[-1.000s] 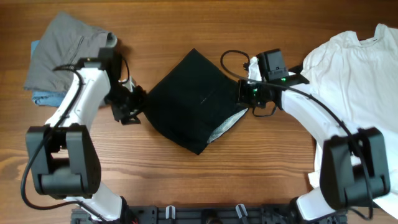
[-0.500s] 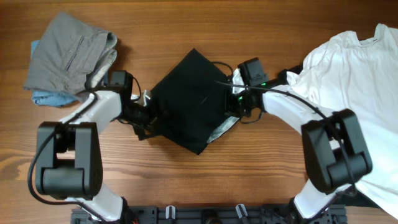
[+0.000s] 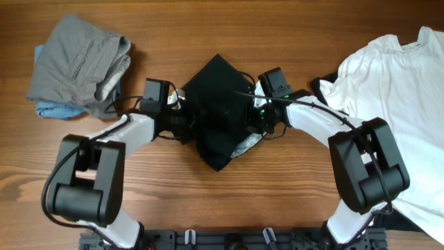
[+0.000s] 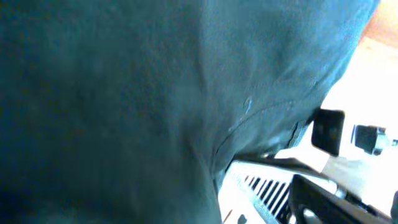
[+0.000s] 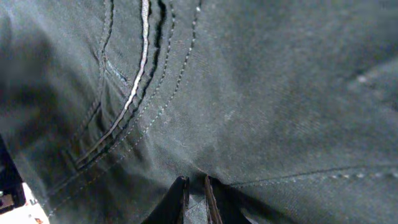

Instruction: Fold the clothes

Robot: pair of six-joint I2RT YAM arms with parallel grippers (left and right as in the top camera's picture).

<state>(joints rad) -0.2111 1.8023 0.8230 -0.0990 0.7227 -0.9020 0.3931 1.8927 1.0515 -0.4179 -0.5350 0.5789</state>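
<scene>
Bare brown wooden table (image 3: 222, 28) lies open along the far edge and in the near middle. The crumpled black fabric garment (image 3: 220, 114) fills the centre, hemmed in by the white left robot arm (image 3: 128, 132) and the white right robot arm (image 3: 316, 121). A folded grey cloth pile (image 3: 76, 59) blocks the far left, and a spread white T-shirt (image 3: 406, 97) covers the right side

Black garment (image 3: 220, 104) bunched between left pincer (image 3: 187, 125) and right pincer (image 5: 194, 198).
Stitched seams; pale grey inner edge (image 3: 247, 146) below right pincer. White T-shirt (image 3: 399, 83) spread well right; grey piece (image 3: 76, 55) on blue piece (image 3: 50, 110), well beyond left pincer.
</scene>
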